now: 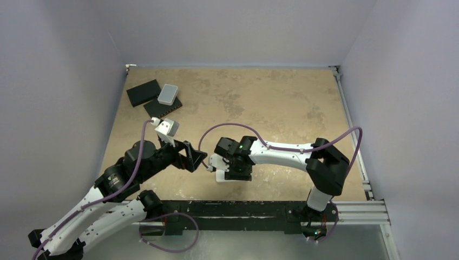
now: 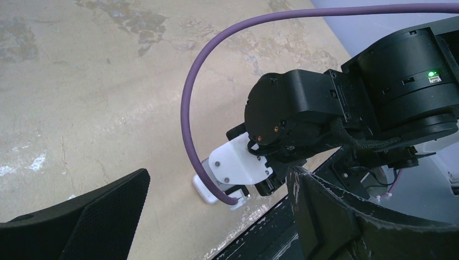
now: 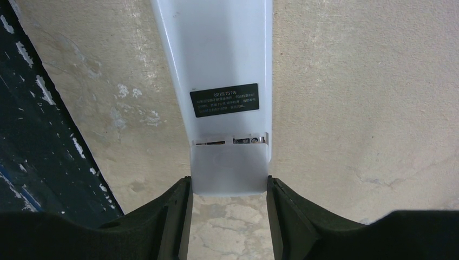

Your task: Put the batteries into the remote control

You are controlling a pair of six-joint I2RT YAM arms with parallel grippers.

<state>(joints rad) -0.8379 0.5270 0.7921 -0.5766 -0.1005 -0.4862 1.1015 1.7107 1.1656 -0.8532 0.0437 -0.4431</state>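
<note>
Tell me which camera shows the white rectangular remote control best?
The right wrist view: the white rectangular remote control fills it, back up, dark label showing. Top and left wrist views show only its white end beneath the right gripper.

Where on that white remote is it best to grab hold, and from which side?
Pinch the remote control across its long edges at the cover end, coming from straight above, as the right hand does: those edges are straight and parallel.
</note>
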